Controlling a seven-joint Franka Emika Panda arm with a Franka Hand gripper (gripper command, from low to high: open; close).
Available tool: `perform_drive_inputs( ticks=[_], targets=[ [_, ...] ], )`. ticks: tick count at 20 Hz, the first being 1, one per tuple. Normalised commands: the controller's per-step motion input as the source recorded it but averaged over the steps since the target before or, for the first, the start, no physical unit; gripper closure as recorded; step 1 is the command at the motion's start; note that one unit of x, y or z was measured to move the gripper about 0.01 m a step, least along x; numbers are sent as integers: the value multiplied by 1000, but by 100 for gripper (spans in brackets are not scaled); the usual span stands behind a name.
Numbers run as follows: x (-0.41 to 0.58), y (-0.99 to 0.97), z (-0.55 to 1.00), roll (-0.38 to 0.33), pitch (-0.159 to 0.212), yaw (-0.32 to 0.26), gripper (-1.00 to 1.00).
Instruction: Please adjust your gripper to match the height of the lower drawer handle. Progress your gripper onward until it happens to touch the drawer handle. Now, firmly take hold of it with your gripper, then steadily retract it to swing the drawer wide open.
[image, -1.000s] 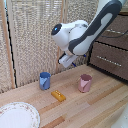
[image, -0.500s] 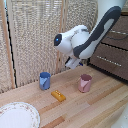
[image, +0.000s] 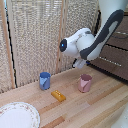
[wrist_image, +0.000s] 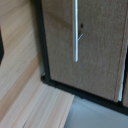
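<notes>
Fingers: the fingers (image: 78, 63) hang under the white-and-grey arm (image: 95, 40), above the desk; they are spread.
Plate: patterned plate (image: 17, 116) at 7 o'clock, nearest the camera on the wooden desk (image: 85, 107).
Yellow block: small yellow block (image: 58, 95) just beyond, between the two cups.
Cups: blue cup (image: 45, 80) at 9 o'clock of the block; pink cup (image: 85, 83) at 3 o'clock, upright.
Drawer: the drawer (image: 112, 62) sits at 3 o'clock of the fingers, apart from them; its handle is a long silver bar.
Screen: woven screen (image: 40, 35) behind, at 12 o'clock.
</notes>
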Motion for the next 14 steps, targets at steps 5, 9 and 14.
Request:
perform_drive_inputs(
  ticks=[5, 9, 14],
  targets=[
    [0, -563, -27, -180, 0, 141, -100],
    [0, -643, -157, -139, 0, 139, -100],
    [0, -522, -251, -151, 0, 112, -100]
  ],
)
